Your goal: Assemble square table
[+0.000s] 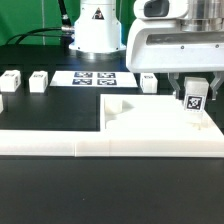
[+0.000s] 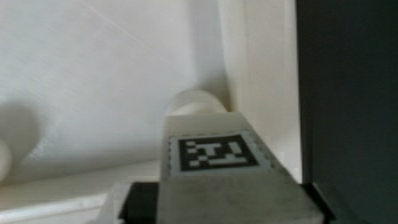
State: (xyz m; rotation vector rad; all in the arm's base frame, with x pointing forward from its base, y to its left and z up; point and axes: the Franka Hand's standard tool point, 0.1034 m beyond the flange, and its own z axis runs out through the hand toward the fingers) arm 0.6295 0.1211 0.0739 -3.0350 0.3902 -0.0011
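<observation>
the end effector point(image 1: 195, 92) is hanging at the exterior view's right, and its two fingers are pinching a small white plastic leg post with a black-and-white tag point(image 1: 195, 103). the held post is standing roughly upright, tag facing the near side. its lower end is reaching down to the white plastic flat square slab point(image 1: 150, 118), towards the slab's right side. whether it is actually touching the surface cannot be told.

the slab is lying flat on the black tabletop point(image 1: 50, 112), right of centre. its near edge is sitting against the long low white border rail point(image 1: 60, 145), which is running across the near side of the scene.

three more leg posts are resting on the tabletop along the far side: the leftmost leg post point(image 1: 9, 81), the second leg post point(image 1: 38, 80) just beside it, and the third leg post point(image 1: 148, 82) beyond the slab's far edge. the marker board point(image 1: 95, 78) is lying between the second and third.

in the wrist view the held post point(image 2: 217, 150) is showing its tag, with the slab point(image 2: 89, 80) behind it and the tabletop point(image 2: 356, 80) alongside.
</observation>
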